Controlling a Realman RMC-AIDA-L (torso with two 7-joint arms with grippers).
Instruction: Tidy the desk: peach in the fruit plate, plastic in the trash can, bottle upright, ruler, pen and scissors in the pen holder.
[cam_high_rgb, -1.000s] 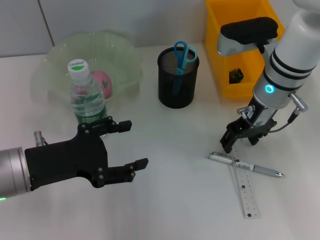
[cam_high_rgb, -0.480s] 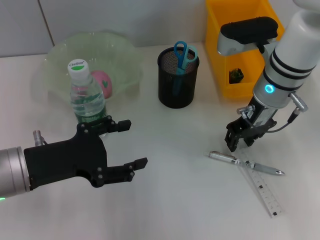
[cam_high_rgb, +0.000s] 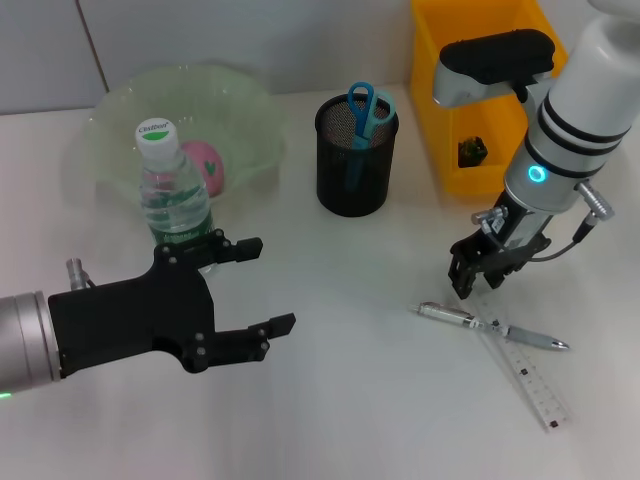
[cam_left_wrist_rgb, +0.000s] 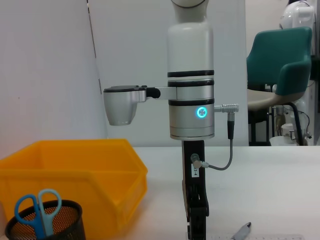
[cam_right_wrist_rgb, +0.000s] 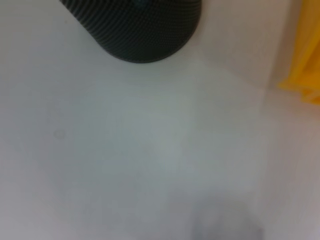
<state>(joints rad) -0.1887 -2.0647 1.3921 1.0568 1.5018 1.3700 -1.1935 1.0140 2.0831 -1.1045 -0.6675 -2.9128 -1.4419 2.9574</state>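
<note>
Nearest the robot, the left gripper (cam_high_rgb: 265, 290) hovers well above the white tabletop (cam_high_rgb: 350, 400), jaws spread wide and holding nothing. To the right, the ruler (cam_high_rgb: 525, 378) lies flat and slanted, one end reaching the right gripper beyond the pen (cam_high_rgb: 492, 327), which lies across it. Just beyond the pen, the right gripper (cam_high_rgb: 480, 275) points down at the tabletop, close to the pen's left end but apart from it; its jaws are narrow and the ruler's far end is between them. Behind the left gripper the bottle (cam_high_rgb: 173, 195) stands upright, white cap on top, right in front of the fruit plate (cam_high_rgb: 120, 120). The peach (cam_high_rgb: 208, 164) sits inside that plate. In the middle stands the black mesh holder (cam_high_rgb: 355, 165) with the blue scissors (cam_high_rgb: 367, 108) in it, handles up. Farthest right is the yellow bin (cam_high_rgb: 440, 90), with a small dark scrap (cam_high_rgb: 471, 150) inside.
</note>
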